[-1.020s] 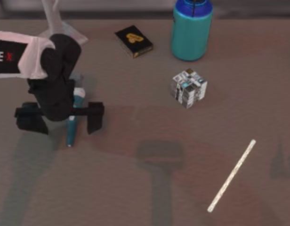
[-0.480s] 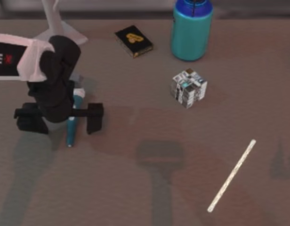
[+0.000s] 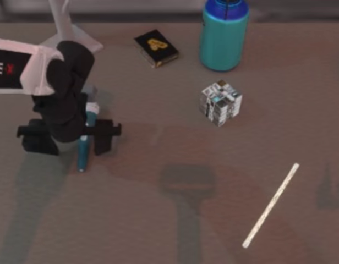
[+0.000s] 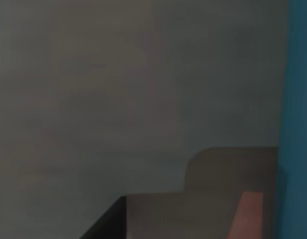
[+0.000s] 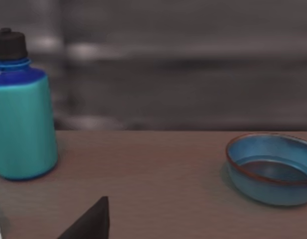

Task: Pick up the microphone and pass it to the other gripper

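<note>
The microphone [image 3: 82, 155] lies on the table at the left, its teal handle pointing toward the front edge. Its pinkish-white head is mostly hidden under my left arm. My left gripper [image 3: 70, 140] is lowered over it and open, one finger on each side of the handle; the finger [image 3: 105, 136] on the right stands close to it. In the left wrist view the teal handle [image 4: 299, 99] fills one edge. My right gripper [image 5: 96, 221] is parked outside the top view; only a dark edge of it shows in its own wrist view.
A big teal bottle [image 3: 223, 36] stands at the back, also in the right wrist view [image 5: 21, 124]. A black box [image 3: 156, 48], a mirrored cube [image 3: 220, 103] and a white speckled stick [image 3: 271, 205] lie about. A blue bowl [image 5: 270, 169] sits off to the right.
The left gripper's fingers have drawn inward around the microphone handle, the right-hand finger moving most. The microphone and the other objects have not moved.
</note>
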{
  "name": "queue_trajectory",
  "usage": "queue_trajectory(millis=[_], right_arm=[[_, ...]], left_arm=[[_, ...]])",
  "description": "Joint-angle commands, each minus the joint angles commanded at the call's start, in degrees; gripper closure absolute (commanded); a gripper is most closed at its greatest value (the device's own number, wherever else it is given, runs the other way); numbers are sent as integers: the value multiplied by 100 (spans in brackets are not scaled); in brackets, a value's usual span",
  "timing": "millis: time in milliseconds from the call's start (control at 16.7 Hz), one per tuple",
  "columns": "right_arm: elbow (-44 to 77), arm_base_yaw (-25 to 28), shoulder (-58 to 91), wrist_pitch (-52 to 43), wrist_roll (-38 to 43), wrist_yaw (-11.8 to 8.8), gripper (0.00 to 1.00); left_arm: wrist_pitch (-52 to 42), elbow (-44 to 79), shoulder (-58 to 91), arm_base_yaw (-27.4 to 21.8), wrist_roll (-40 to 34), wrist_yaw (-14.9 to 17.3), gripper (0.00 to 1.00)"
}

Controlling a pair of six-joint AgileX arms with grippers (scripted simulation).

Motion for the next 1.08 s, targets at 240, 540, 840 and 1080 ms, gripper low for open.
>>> queue_trajectory(millis=[240, 540, 840, 1080], right_arm=[[0, 0, 0, 0, 0, 0, 0], [0, 0, 0, 0, 0, 0, 0], [0, 0, 0, 0, 0, 0, 0], [0, 0, 0, 0, 0, 0, 0]], left_arm=[[0, 0, 0, 0, 0, 0, 100], [0, 0, 0, 0, 0, 0, 100], [-71, 120, -364, -3, 82, -59, 100], [775, -48, -522, 16, 241, 309, 100]])
